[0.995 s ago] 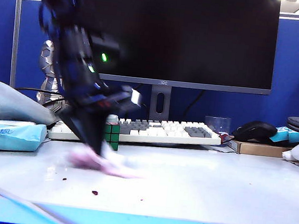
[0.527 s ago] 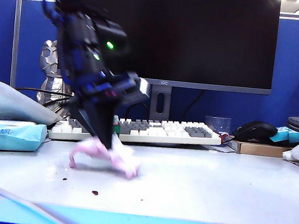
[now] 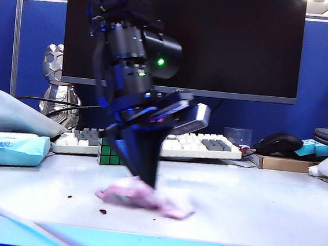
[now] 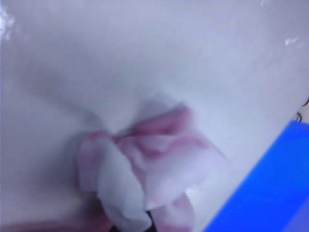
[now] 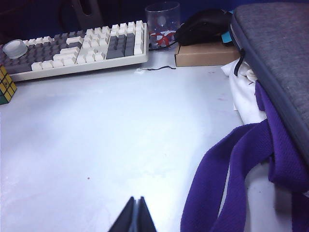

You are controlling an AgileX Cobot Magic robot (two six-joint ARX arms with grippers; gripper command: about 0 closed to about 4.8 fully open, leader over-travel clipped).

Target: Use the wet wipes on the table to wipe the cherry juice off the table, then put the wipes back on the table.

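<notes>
1. The left gripper [image 3: 147,181] points down at the counter [image 3: 249,207], its jaws pinched on the wet wipes [image 3: 145,196].
2. The wet wipes lie pressed on the counter directly under that gripper, a crumpled white-and-pink wad spreading out to both sides of its tip; the left wrist view shows them [image 4: 149,179] blurred, with pink folds against the white surface.
3. Small dark specks of cherry juice [image 3: 104,211] sit on the counter just beside the wad, toward the front edge and to the side of the gripper nearer the blue-and-white packet [image 3: 10,149]; another speck [image 3: 69,196] lies a little farther that way.
4. A puzzle cube [image 3: 110,151] stands behind the left gripper, in front of the keyboard [image 3: 202,144].
5. The right gripper [image 5: 136,216] hangs over bare counter with its jaws pressed together, holding nothing; a purple strap [image 5: 227,179] lies just beside it, and a tiny red speck [image 5: 88,178] shows on the surface near it.
</notes>
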